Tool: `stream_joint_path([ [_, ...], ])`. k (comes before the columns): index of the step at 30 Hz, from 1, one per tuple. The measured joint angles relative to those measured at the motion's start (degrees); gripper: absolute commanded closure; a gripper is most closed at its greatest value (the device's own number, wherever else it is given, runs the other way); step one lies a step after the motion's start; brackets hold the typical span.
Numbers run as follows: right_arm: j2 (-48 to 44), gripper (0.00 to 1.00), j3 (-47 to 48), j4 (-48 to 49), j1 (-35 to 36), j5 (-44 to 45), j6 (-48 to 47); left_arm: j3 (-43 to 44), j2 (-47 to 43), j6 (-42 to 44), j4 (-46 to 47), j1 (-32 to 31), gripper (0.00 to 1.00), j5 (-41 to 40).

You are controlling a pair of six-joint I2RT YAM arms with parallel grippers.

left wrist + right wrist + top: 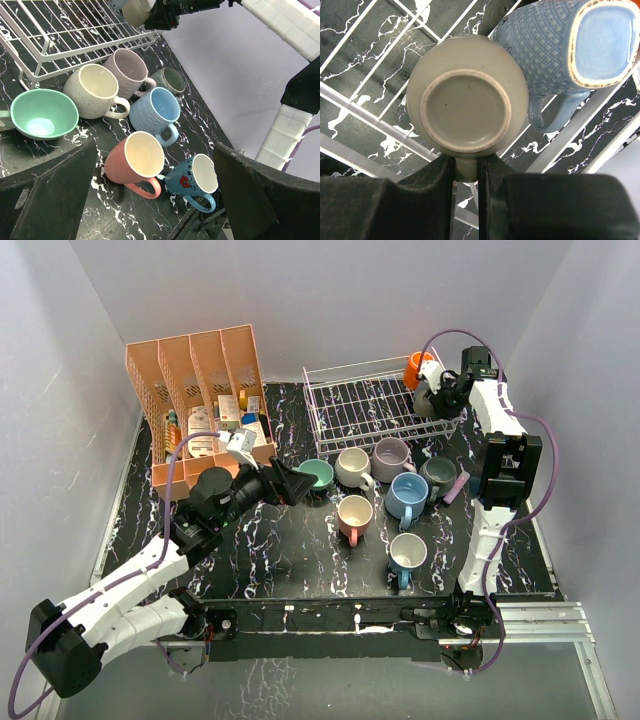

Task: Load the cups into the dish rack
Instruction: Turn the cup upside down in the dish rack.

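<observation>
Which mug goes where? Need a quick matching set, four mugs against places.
Mugs:
1. olive mug
2. teal cup
3. orange mug
4. floral blue mug

Places:
A. closest of the mugs to the near edge of the table
B. pinched by its handle in the right gripper, above the rack
C. at the rack's far right corner
D. just ahead of the open left gripper

Pairs: 1-B, 2-D, 3-C, 4-A

On the bench (280, 560), the organizer (195, 370) stands left of the rack (360, 405), seven cups (407, 495) cluster before the rack, and another cup (415, 368) sits at its far right corner.
</observation>
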Motion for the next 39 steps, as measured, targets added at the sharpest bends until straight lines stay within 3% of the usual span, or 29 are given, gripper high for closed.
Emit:
stream_joint_path([
  [25,0.0,0.91,0.6,-2.4,1.9,5.4,-15.0,0.0,2.0,0.0,0.5,0.0,0.03,0.1],
  [39,1.7,0.86,1.3,-2.2,4.5,8.7,-16.6,-0.9,0.7,0.0,-0.2,0.0,0.03,0.0],
])
